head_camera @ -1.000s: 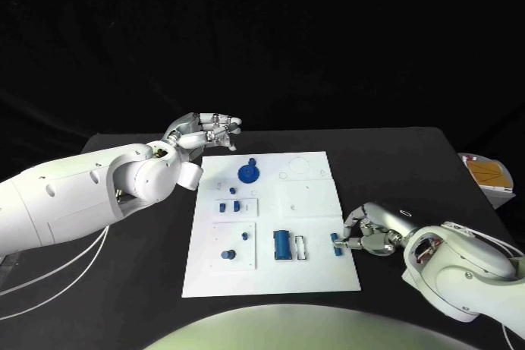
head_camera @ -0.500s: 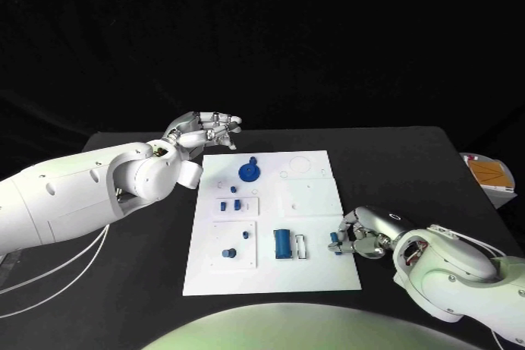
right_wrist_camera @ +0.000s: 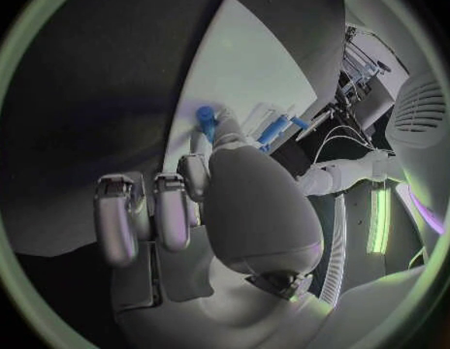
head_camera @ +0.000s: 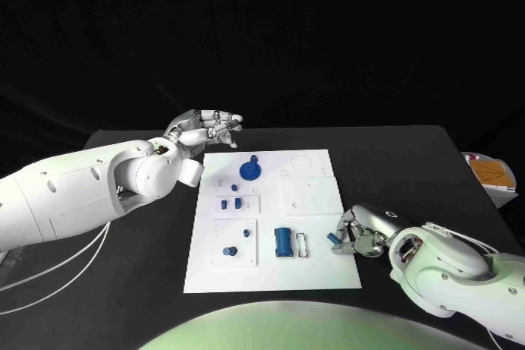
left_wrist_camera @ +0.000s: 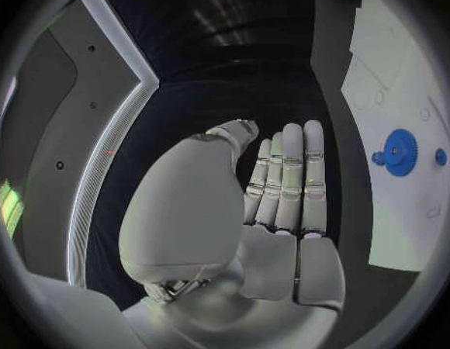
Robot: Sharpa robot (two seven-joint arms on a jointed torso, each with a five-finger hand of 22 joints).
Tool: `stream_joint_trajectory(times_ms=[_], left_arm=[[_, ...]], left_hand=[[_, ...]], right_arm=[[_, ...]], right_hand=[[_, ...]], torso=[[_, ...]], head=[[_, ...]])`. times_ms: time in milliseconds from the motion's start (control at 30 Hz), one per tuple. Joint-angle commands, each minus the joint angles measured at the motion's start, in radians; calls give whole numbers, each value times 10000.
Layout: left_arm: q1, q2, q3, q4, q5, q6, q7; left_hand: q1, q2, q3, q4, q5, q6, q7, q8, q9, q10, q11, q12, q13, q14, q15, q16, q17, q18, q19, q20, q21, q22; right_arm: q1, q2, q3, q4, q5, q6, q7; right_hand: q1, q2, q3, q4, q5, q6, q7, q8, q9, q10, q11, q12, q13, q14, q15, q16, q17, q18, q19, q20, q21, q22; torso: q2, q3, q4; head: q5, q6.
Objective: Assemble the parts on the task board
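Observation:
The white task board [head_camera: 312,190] lies in the middle of the black table. On it sit a blue gear [head_camera: 250,171], a long blue cylinder [head_camera: 284,242] and several small blue pieces, two of them side by side [head_camera: 230,204]. My right hand [head_camera: 359,234] rests at the board's right edge and pinches a small blue part [head_camera: 332,238] between thumb and finger; the right wrist view has this part [right_wrist_camera: 205,116] at the fingertips [right_wrist_camera: 199,167]. My left hand [head_camera: 205,129] hovers off the board's far left corner, its fingers [left_wrist_camera: 288,178] straight and holding nothing. The gear [left_wrist_camera: 399,151] lies nearer me, to their right.
A box with orange contents [head_camera: 489,172] sits at the table's right edge. White cables [head_camera: 66,278] hang off the left side under my left arm. Bare black table [head_camera: 394,160] surrounds the board.
My right hand has edged slightly left toward the board with the small blue part still pinched, and the right forearm has come further in. The left hand has stayed put.

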Motion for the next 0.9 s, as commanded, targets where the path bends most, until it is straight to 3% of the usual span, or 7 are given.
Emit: stream_joint_trajectory(times_ms=[33, 367, 433, 467, 533, 567, 900], left_arm=[[6, 1, 6, 31, 49, 152, 86], [6, -14, 6, 39, 49, 150, 78], [6, -15, 6, 40, 49, 150, 77], [6, -16, 5, 40, 49, 149, 76], [6, -16, 5, 42, 48, 152, 70], [6, -16, 5, 44, 48, 153, 67], [7, -10, 5, 55, 46, 159, 50]], left_hand=[[3, 33, -42, -29, 31, -75, 26, 62, -9, -61, 25, 44, 7, -85, 17, 1, -16, 37, 16, 20, -41, -7], [3, 33, -42, -29, 31, -75, 26, 62, -9, -61, 25, 44, 7, -85, 17, 1, -16, 37, 16, 20, -41, -7], [3, 33, -42, -29, 31, -75, 26, 62, -9, -61, 25, 44, 7, -85, 17, 1, -16, 37, 16, 20, -41, -7], [3, 33, -42, -29, 31, -75, 26, 62, -9, -61, 25, 44, 7, -85, 17, 1, -16, 37, 16, 20, -41, -7], [1, 36, -41, -27, 31, -78, 29, 67, -9, -68, 27, 53, 5, -89, 18, 5, -18, 36, 18, 21, -45, -5], [6, 35, -40, -31, 32, -79, 28, 67, -9, -68, 26, 54, 4, -89, 18, 5, -19, 36, 18, 20, -45, -5], [30, 32, -34, -50, 34, -81, 27, 70, -9, -73, 24, 60, 3, -93, 15, 6, -20, 38, 20, 18, -44, -1]], right_arm=[[-132, 77, -81, -89, -214, 573, -225], [-164, 65, -81, 114, -44, 271, -245], [-164, 34, -80, 204, 39, 202, -240], [-162, 16, -80, 252, 84, 167, -236], [-151, -22, -78, 356, 164, 97, -228], [-142, -38, -77, 411, 200, 55, -223], [35, -28, -70, 773, 543, -298, -190]], right_hand=[[1413, 1251, 223, -27, -28, 90, -31, -67, -214, 175, -224, 39, -73, 691, -88, 44, 614, -75, 932, -33, 45, 2543], [1898, 1127, 2094, 255, 213, -33, -14, -28, -128, 263, -249, 36, -65, 703, -97, 59, 692, -84, 947, -72, 87, 2555], [1214, 368, 3989, 161, 234, -39, -42, 90, 9, 299, -235, 19, -60, 710, -88, 64, 728, -87, 948, -2, 91, 2555], [1211, 364, 3998, 160, 234, -39, -42, 91, 10, 299, -235, 19, -60, 710, -88, 64, 728, -87, 948, -2, 91, 2555], [69, -498, 6307, 60, 195, -84, -5, 265, 213, 356, -198, 54, -21, 715, -72, 60, 745, -88, 953, -30, 104, 2559], [-181, -679, 6628, -40, 165, -110, -1, 305, 265, 370, -169, 67, -10, 717, -98, 62, 756, -88, 954, -19, 107, 2560], [-1424, -956, 7904, -657, 169, -108, -16, 513, 489, 445, -222, 144, 56, 725, -83, 66, 796, -100, 974, -40, 161, 2575]], torso=[[-2, 3, 4], [-5, -6, 3], [-8, -7, 1], [-12, -7, 1], [-13, -8, 7], [-10, -9, 7], [-10, -15, 10]], head=[[-1, -9], [7, -5], [12, -11], [11, -16], [8, -15], [7, -15], [3, 0]])
